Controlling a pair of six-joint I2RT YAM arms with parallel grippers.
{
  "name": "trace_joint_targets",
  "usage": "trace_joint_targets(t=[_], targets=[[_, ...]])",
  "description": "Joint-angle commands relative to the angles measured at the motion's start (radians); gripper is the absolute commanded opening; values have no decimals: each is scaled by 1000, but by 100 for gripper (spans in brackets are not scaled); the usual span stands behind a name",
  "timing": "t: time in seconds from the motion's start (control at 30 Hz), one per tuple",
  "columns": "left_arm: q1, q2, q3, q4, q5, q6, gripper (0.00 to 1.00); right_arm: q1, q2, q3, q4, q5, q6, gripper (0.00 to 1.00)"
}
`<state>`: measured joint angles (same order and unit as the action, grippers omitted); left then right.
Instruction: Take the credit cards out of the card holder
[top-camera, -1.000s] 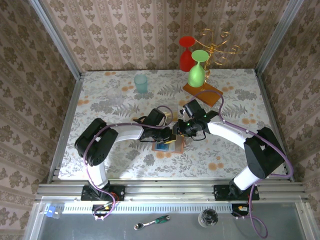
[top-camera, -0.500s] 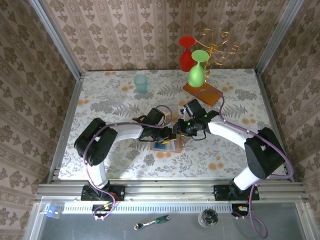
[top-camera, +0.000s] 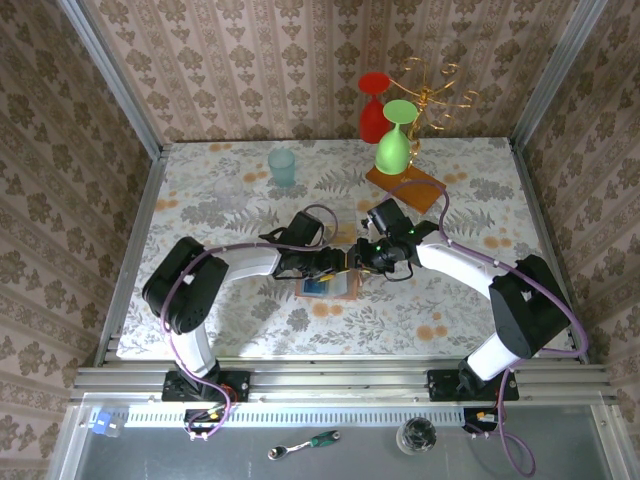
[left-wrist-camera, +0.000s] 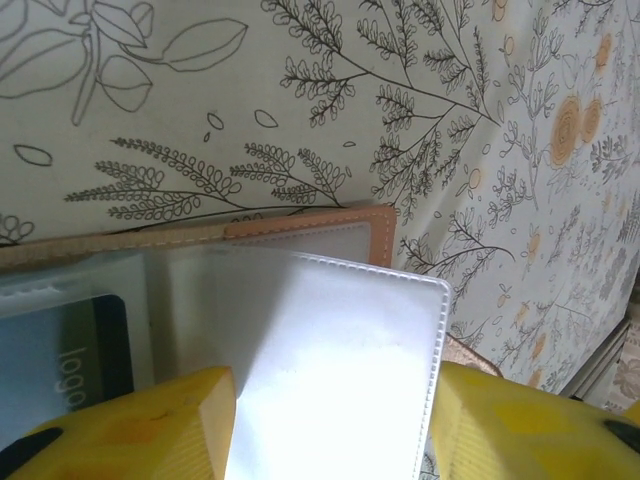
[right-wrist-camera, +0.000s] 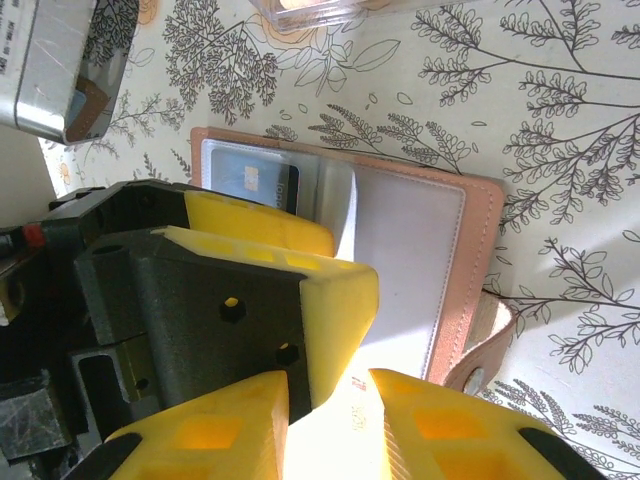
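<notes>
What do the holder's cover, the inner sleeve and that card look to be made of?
The card holder: tan leather or leatherette, matte, with a stitched edge. The inner sleeve: clear flexible plastic, glossy, with a welded rim. The credit card: probably plastic, printed blue, seen through its pocket.

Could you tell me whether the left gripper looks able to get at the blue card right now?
Probably not directly: the left gripper has a clear sleeve between its fingers, and the blue card sits off to one side, tucked in its pocket.
</notes>
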<state>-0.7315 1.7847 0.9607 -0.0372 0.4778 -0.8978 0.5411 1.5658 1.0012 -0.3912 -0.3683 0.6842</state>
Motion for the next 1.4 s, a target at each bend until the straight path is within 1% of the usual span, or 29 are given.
trace_joint_targets(t=[0.0, 0.23, 0.43, 0.6, 0.77, 1.03, 1.37], targets=[[6, -46, 10, 31, 4, -13, 59, -1, -30, 3, -31, 19, -9, 29], [34, -102, 7, -32, -23, 28, 62, -1, -34, -3, -21, 14, 1, 30], [90, -160, -44, -64, -28, 62, 62, 0, -19, -3, 3, -6, 15, 30], [142, -188, -80, -149, -68, 125, 62, 5, -1, 2, 12, -15, 21, 30], [184, -185, -141, -127, -44, 135, 62, 11, 10, 11, 11, -19, 21, 30], [184, -155, -188, -49, 4, 101, 62, 19, 19, 19, 19, -20, 29, 30], [172, -195, -245, -27, -9, 73, 62, 50, 63, 53, 31, -34, 35, 30]])
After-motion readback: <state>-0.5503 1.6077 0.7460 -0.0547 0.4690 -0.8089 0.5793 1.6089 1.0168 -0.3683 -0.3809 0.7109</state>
